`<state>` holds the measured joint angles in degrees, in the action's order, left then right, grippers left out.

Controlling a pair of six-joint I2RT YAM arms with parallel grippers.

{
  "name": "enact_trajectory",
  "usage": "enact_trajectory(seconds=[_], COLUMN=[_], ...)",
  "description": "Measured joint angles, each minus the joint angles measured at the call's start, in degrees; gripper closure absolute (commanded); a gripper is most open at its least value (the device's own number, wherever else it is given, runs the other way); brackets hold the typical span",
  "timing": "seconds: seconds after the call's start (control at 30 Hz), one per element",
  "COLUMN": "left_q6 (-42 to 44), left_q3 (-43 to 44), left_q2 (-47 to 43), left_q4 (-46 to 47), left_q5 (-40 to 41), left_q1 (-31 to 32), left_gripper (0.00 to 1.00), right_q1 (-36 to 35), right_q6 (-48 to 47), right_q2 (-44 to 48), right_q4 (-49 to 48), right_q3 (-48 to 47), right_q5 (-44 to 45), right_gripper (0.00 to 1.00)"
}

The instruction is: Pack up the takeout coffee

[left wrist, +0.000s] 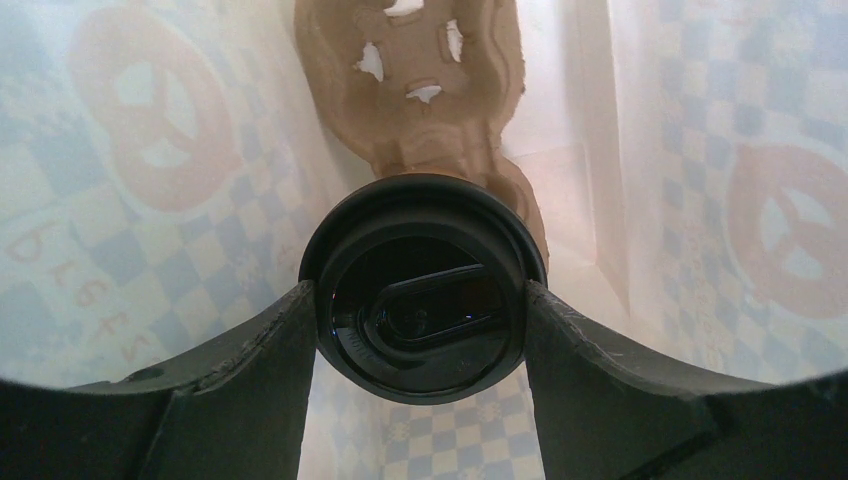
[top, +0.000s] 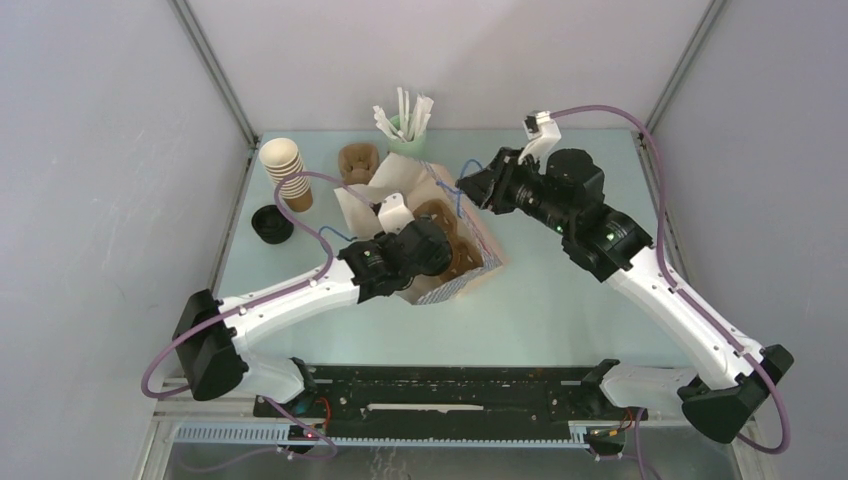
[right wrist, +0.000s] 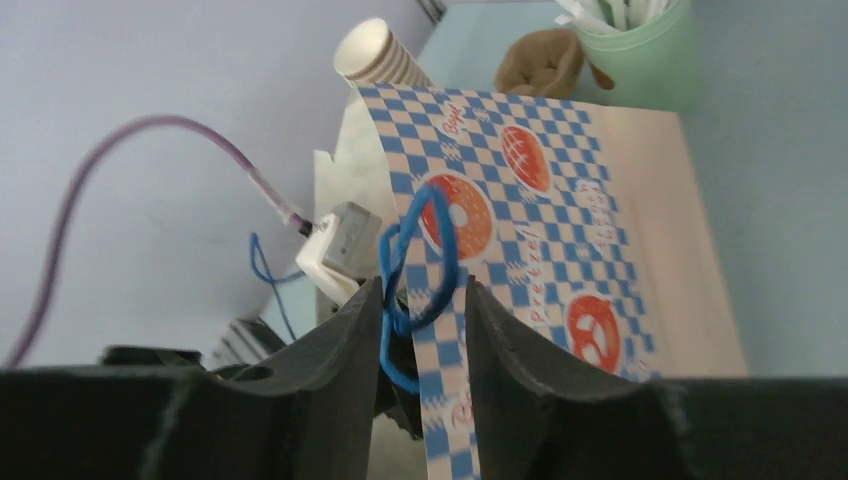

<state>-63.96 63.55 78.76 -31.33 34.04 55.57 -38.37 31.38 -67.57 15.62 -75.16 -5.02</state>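
Observation:
A takeout coffee with a black lid [left wrist: 420,230] sits between my left fingers [left wrist: 250,370], inside the blue-checked paper bag [left wrist: 120,200]. My left gripper [left wrist: 421,300] is shut on it. A brown pulp cup carrier [left wrist: 440,90] lies deeper in the bag. In the top view my left gripper [top: 440,250] reaches into the open bag [top: 455,288], and the cup is hidden under it. My right gripper [top: 472,187] is at the bag's upper rim. In the right wrist view it [right wrist: 423,290] is partly open around the blue cord handle [right wrist: 420,250].
A stack of lidless brown cups [top: 285,170] and a loose black lid [top: 270,223] stand at the back left. A second brown carrier [top: 358,160] and a green cup of stirrers [top: 408,125] stand behind the bag. Enclosure walls rise on both sides.

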Motion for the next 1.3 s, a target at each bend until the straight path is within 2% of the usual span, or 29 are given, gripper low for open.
enact_trajectory(seconds=[0.07,0.2,0.37,0.87,1.3], left_q6=[0.0,0.0,0.0,0.0,-0.5], left_q3=[0.0,0.0,0.0,-0.1,-2.4], left_q2=[0.0,0.0,0.2,0.4,-0.8], left_q4=[0.0,0.0,0.0,-0.2,-1.0], left_q5=[-0.2,-0.8,-1.3,-1.3,-1.7], left_q1=[0.0,0.0,0.0,-1.7,-2.9], left_gripper=[0.97,0.97,0.97,0.96,0.96], right_q1=[-2.3,-6.5,-8.8,-12.8,-13.7], right_q6=[-4.4,-12.8,-18.6,-28.3,-29.1], right_q2=[-0.6,-3.2,-5.1,-8.5,-9.7], right_q4=[4.4,13.4,20.1,20.7,19.9], right_q3=[-2.8,-8.2,-9.7,-11.0,-15.6], right_q5=[3.5,9.8,13.0,9.3,8.4], right_gripper=[0.44,0.37,0.33,0.35,0.38])
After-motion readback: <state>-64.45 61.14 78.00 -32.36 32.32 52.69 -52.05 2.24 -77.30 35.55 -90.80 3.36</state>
